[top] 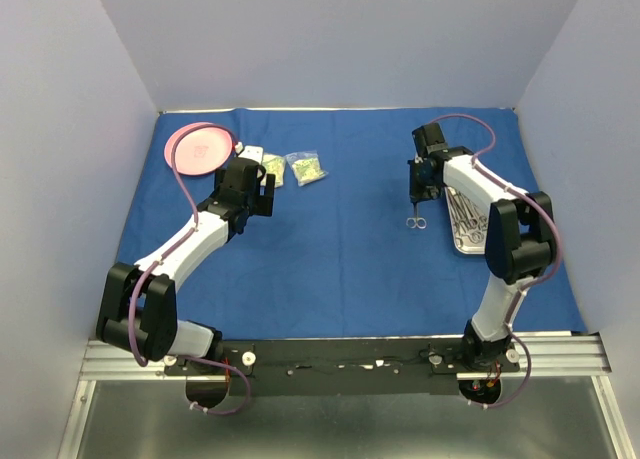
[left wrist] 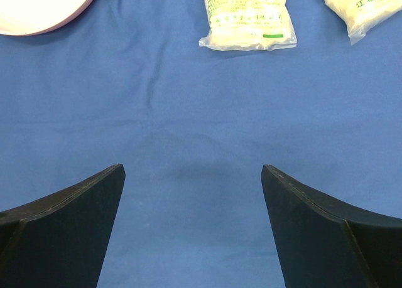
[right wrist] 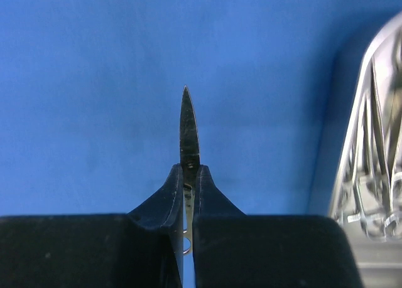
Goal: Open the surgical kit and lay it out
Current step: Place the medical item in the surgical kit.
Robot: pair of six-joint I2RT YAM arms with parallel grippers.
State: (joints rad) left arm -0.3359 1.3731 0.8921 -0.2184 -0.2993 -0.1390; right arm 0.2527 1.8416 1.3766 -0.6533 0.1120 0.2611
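One pair of scissors [right wrist: 188,128] hangs clamped in the right gripper [right wrist: 188,175] beside the steel tray [right wrist: 370,175]; the left gripper [left wrist: 191,172] gapes empty over the cloth [left wrist: 188,112].

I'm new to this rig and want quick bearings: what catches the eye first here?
The right gripper pinches thin silver scissors above the blue cloth, beside the steel tray at the right. Far left, a pink plate and two yellowish packets lie ahead of the open left gripper.
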